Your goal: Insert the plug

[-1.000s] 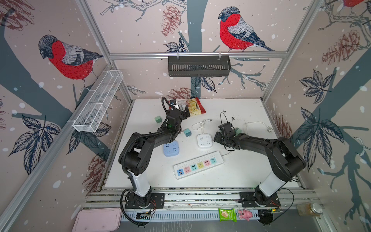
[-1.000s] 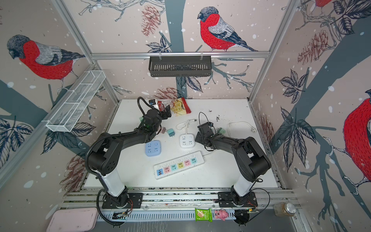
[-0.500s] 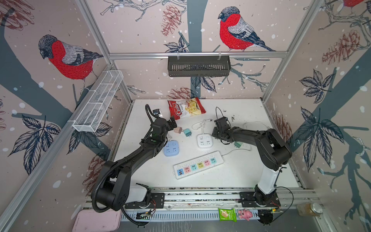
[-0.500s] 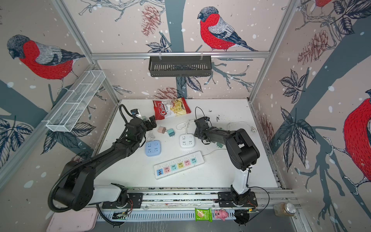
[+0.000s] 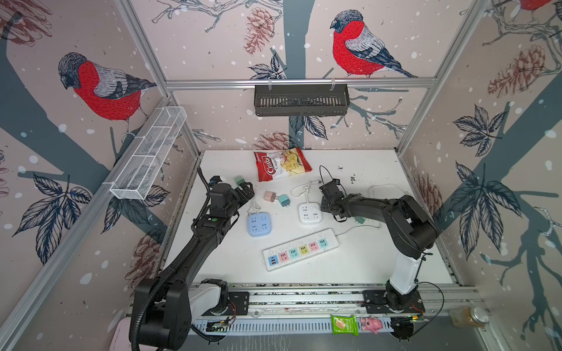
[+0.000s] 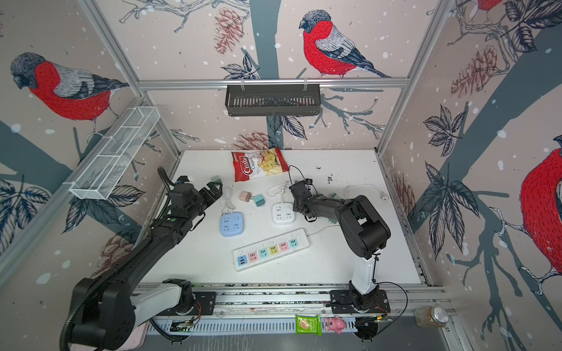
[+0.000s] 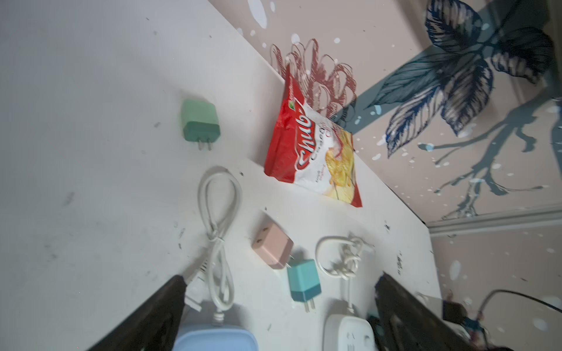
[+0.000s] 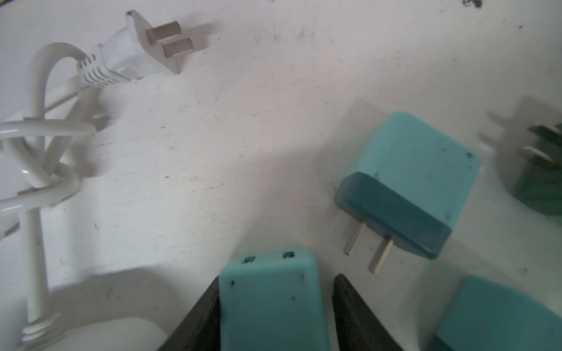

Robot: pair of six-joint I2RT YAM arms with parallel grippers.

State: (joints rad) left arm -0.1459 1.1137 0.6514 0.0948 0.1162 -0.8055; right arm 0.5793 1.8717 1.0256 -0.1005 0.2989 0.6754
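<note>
A teal plug (image 8: 270, 301) sits between the fingers of my right gripper (image 8: 276, 276), which is not yet shut on it. In both top views the right gripper (image 5: 330, 194) hangs just right of the white cube socket (image 5: 310, 212) and hides that plug. My left gripper (image 7: 282, 307) is open and empty above the blue cube socket (image 5: 259, 224), seen also in a top view (image 5: 246, 190). A long power strip (image 5: 301, 249) with coloured sockets lies nearer the front.
Loose plugs lie about: green (image 5: 240, 180), pink (image 5: 270, 196) and teal (image 5: 284, 200), plus another teal plug (image 8: 407, 182) and a dark green plug (image 8: 544, 170) close to my right gripper. The white cube's knotted cord (image 8: 39, 158) ends in a white plug (image 8: 152, 45). A snack bag (image 5: 281, 164) lies at the back.
My right gripper has narrowed around the teal plug and shifted toward the back. My left arm has drawn back from the snack bag, which now shows fully.
</note>
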